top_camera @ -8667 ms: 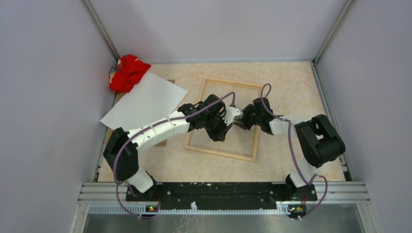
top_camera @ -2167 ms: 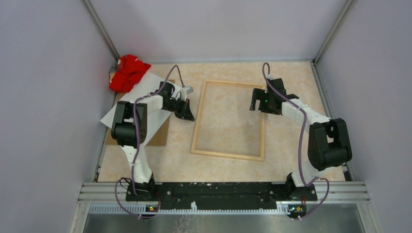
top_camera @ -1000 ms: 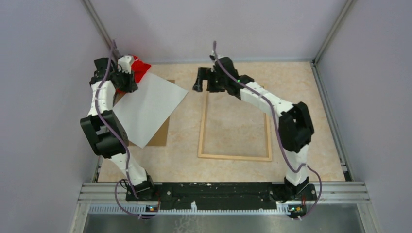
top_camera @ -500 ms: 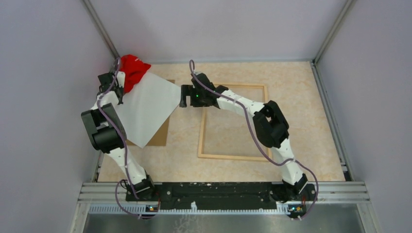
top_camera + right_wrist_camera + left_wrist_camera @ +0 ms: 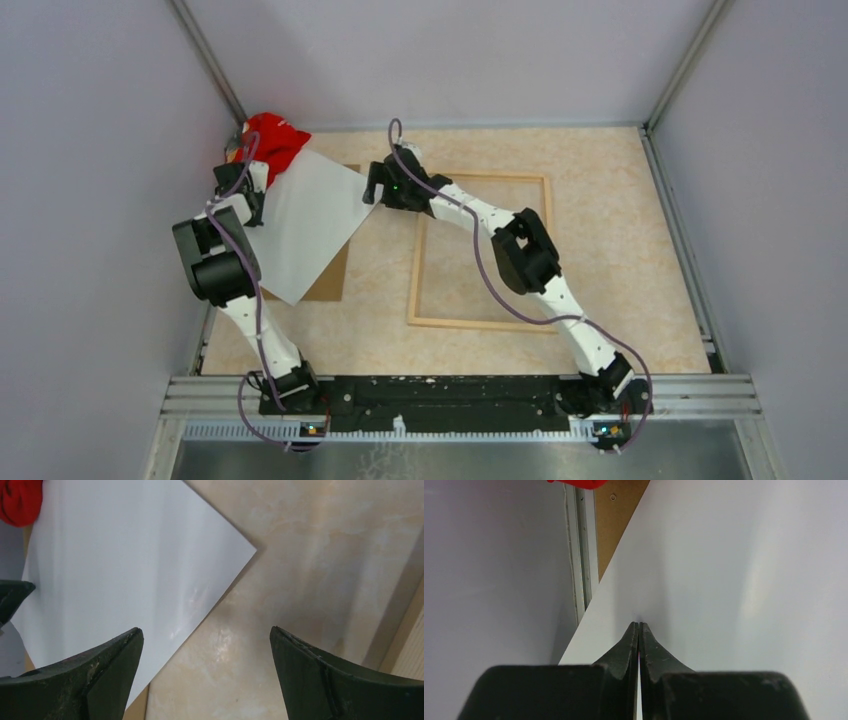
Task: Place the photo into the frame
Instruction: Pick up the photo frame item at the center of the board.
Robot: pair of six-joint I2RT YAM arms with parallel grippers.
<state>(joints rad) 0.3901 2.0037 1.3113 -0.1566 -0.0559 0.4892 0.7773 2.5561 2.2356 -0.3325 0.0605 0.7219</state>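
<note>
Left gripper (image 5: pixel 638 625): we record the jaws closed tip to tip, the tips resting on the whitish back of the photo (image 5: pixel 305 225) near its left edge. We cannot tell whether any of the sheet is nipped between them.

Right gripper (image 5: pixel 204 630): we note the jaws spread wide and holding nothing. They hover above the photo's right corner and the bare table beside it.

The photo: we list it face down at the left of the table (image 5: pixel 600 200). It partly covers a brown backing board (image 5: pixel 330 282), and its far corner is next to a red cloth (image 5: pixel 272 140).

The frame (image 5: pixel 482 324): we find it flat on the table right of centre, apart from the photo. The right arm reaches across its far left corner.

Room: we see a mottled beige tabletop, plain grey walls on three sides and a metal rail at the near edge.

Against half a second earlier: we find the left gripper lower along the photo's edge and the right gripper nearer the corner. The photo and the frame lie as before.
</note>
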